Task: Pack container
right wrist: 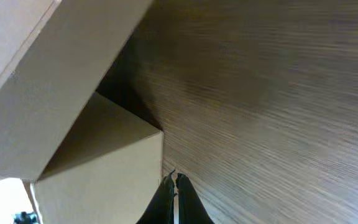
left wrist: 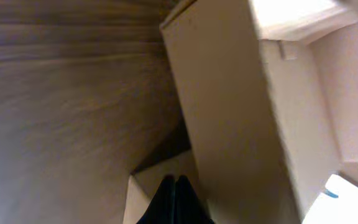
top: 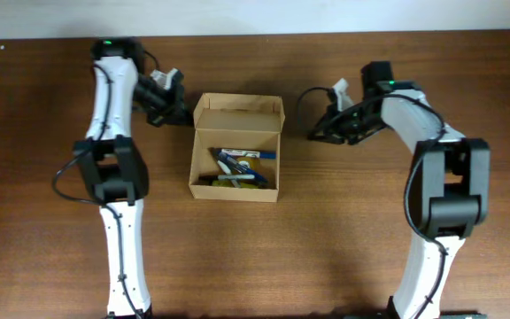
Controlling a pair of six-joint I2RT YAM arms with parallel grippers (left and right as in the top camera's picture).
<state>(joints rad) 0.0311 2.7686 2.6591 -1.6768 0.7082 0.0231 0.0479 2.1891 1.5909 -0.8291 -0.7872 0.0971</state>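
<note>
Fingers on both my arms are pressed tip to tip with nothing visible between them: my left fingers (left wrist: 163,202) show as a dark closed wedge at the bottom of the left wrist view, and my right fingers (right wrist: 165,205) look the same in the right wrist view. Under everything lies the brown wood-grain worktop (top: 326,248), which fills most of the overhead view. My two white-and-black arms reach in from the near edge, one on each side, and bend inward toward the middle. Between them sits the container (top: 233,190), a tan cardboard box resting flat on the worktop with its top open. My left fingers are just beside its far left corner. My right fingers are near its right side but clearly apart from it in the overhead view, though the right wrist view has a cardboard edge close by their tips. Its flap lid (top: 237,108) stands up along the far side. Inside lie a few pens, among them blue-and-white ones (top: 246,155) and something yellowish-green (top: 242,182) near the front wall.
</note>
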